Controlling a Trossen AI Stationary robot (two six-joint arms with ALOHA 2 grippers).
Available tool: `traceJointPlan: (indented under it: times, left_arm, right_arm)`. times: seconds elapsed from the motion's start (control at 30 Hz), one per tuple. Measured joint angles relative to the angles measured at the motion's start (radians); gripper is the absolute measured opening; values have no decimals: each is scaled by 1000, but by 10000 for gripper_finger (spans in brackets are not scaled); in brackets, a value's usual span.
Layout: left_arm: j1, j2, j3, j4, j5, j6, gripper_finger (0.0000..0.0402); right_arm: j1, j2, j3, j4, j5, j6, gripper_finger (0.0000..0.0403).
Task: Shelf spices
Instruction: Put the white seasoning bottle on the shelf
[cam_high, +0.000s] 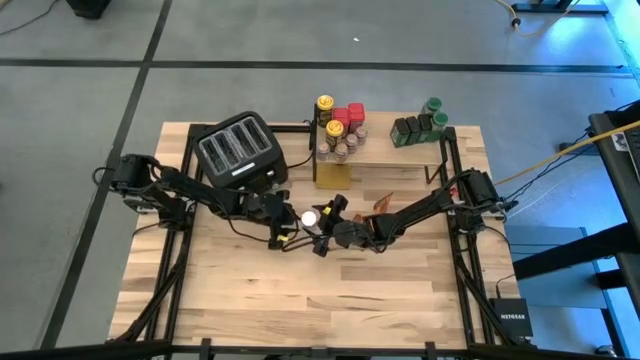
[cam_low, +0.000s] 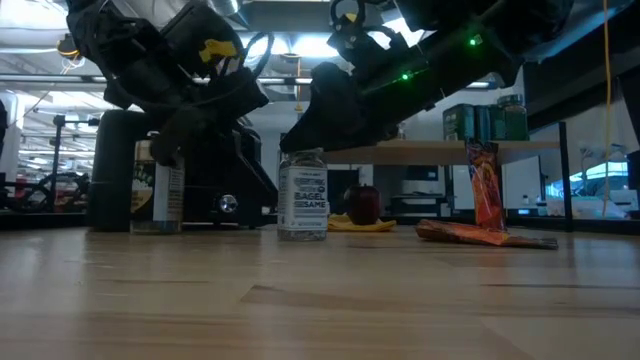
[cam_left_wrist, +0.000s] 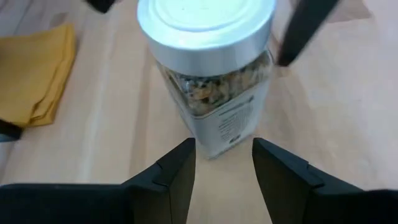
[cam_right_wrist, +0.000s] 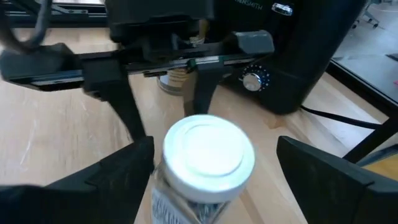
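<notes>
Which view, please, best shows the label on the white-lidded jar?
The low view: the white-lidded jar stands upright, label facing the camera. The wrist views mostly show its lid; the high view shows only a bright lid.

I see a clear glass jar (cam_left_wrist: 211, 93) with a smooth, brushed-metal lid (cam_left_wrist: 205, 25) and a glossy paper label. My desk (cam_high: 300, 290) is pale wood planking, matt with visible grain. The fingers (cam_left_wrist: 177, 177) look like matt black plastic. The toaster (cam_high: 240, 152) has a glossy black casing. A folded yellow cloth (cam_left_wrist: 37, 74) looks soft, and the orange packet (cam_low: 480, 232) is shiny foil.
</notes>
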Motion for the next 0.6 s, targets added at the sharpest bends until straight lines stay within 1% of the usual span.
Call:
traceJointPlan:
  times: [0.17,0.37,0.47,0.6]
  left_arm:
    - [-19,0,0,3,26,12,153]
    - [-25,0,0,3,26,34,153]
    - [-25,0,0,3,26,34,153]
    - [-25,0,0,3,26,34,153]
  right_arm:
    - [0,0,0,-1,0,0,346]
    - [0,0,0,-6,0,0,344]
    - [0,0,0,-8,-1,0,327]
    - [0,0,0,-9,-1,0,284]
